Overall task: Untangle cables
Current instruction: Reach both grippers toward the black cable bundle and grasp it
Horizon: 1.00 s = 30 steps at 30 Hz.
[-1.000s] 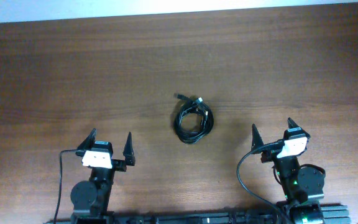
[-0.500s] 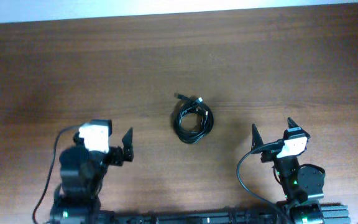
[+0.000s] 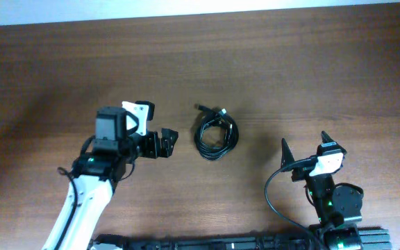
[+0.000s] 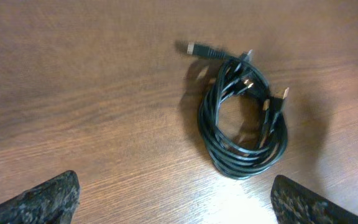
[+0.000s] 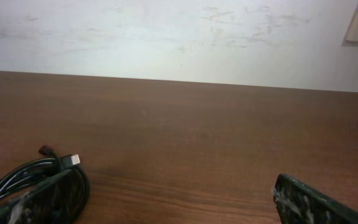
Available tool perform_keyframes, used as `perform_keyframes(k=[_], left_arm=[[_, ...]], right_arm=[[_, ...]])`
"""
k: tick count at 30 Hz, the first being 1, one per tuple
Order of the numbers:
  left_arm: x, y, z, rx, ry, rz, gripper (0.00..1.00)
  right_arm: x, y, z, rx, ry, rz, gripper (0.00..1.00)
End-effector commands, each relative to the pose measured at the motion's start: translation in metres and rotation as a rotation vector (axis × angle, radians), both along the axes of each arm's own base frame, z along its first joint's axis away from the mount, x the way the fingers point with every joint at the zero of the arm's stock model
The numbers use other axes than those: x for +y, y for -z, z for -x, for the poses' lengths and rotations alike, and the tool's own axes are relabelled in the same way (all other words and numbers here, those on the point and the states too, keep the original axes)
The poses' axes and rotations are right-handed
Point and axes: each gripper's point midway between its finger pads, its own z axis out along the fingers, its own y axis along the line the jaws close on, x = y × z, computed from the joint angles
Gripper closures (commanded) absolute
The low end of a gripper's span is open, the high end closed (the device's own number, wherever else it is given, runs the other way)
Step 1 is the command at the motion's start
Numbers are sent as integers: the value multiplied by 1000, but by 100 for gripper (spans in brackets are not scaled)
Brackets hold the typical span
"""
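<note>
- The cables (image 3: pixel 216 135) lie coiled on the bench (image 3: pixel 290 69).
- The left end effector (image 3: pixel 162 143), fingers spread, hovers just left of the cables.
- The right end effector (image 3: pixel 304 140), fingers also spread, sits well right of them.

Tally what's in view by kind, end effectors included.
Black cable coil: 1 (number of cables in it unclear)
End effectors: 2 (left end effector, right end effector, both open)
Total: 3

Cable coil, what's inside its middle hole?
Bare wooden table shows through the middle of the cables. Whatever lies right beneath the cords themselves is covered.
</note>
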Motion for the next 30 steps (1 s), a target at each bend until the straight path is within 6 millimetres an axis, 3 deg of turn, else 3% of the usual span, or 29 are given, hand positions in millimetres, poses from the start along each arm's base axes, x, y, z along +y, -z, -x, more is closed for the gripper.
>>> perform_keyframes(k=[1,4,7,10,14,16,20,21,24,26,28,30], left_arm=[[-20,37,-9,75,22,-158,1],[-54,67,-15,100,108,-188,0],[-74,64,-30,69,47,-102,8],[-71,64,-33,46,32,-131,9],[-71,74,-31,71,42,-143,33],[-80,99,-22,129,78,-167,36],[-99,100,-19,81,159,-177,35],[-98,101,-19,78,163,-189,39],[-94,114,-16,102,173,-221,70],[-93,115,-15,103,181,-228,100],[-96,102,-21,57,209,-233,100],[-101,62,-31,-19,201,-197,100]], right_arm=[[0,3,0,6,0,8,1],[0,3,0,6,0,8,1],[1,3,0,5,-5,7,0],[1,3,0,5,-4,7,0],[1,3,0,5,-5,7,0],[1,3,0,5,-5,7,0],[1,3,0,5,-5,7,0],[3,2,0,5,-13,5,0],[3,2,0,9,-12,-23,0],[2,2,0,9,-9,-23,0],[1,2,0,5,-1,-23,0],[1,3,4,56,0,-19,0]])
